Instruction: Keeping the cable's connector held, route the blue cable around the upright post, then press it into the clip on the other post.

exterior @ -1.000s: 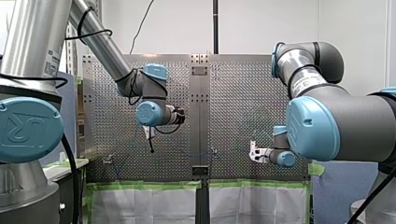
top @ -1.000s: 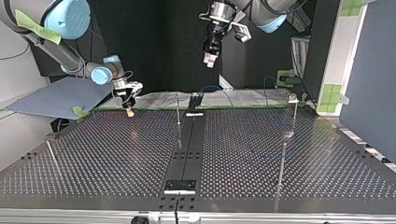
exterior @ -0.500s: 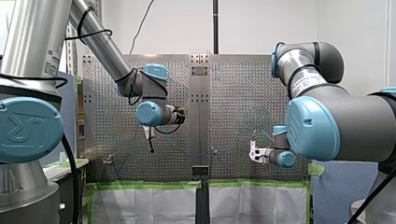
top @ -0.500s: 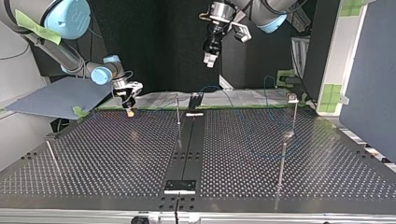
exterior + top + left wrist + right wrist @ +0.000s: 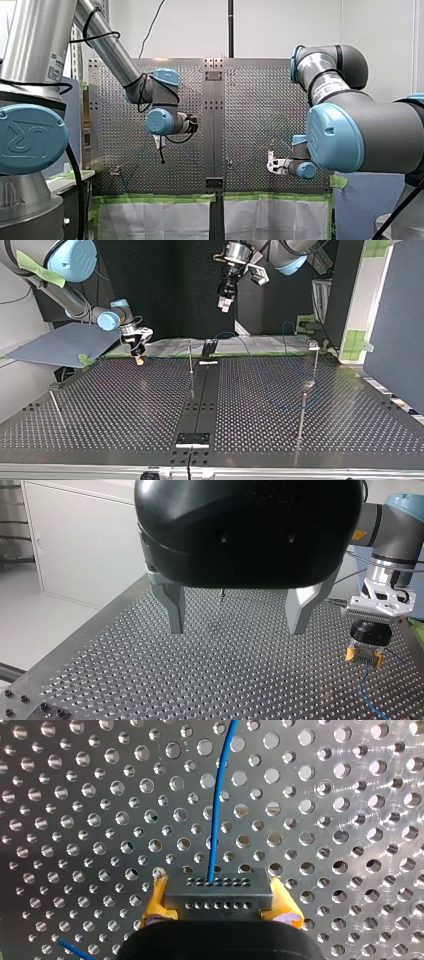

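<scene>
— When you look across the big table [image 5: 125, 405] full of holes, what do you see first?

— You see a dark strip [image 5: 202, 395] running down its middle. Your left claw [image 5: 225, 304] hangs high above the far end of that strip, well off the table.

— Is it holding anything?

— No. From its own camera you see its two metal fingers [image 5: 172, 607] spread wide apart, with nothing between them.

— And your right claw [image 5: 138, 359]?

— It sits low by the table's far edge, well to one side of the strip. Its yellow pads [image 5: 152, 905] squeeze the little grey connector [image 5: 218, 890] from both sides.

— Where are the posts?

— You find a thin post [image 5: 190, 357] just beside the strip, on the right claw's side. The clip post [image 5: 315, 365] stands well away on the strip's other side, with a small clip [image 5: 313, 345] on top.

— And the blue cable [image 5: 218, 805]?

— It comes out of the connector's front and runs straight ahead over the holes. From across the table it is too thin to follow, so you cannot tell how it lies by the posts.
</scene>
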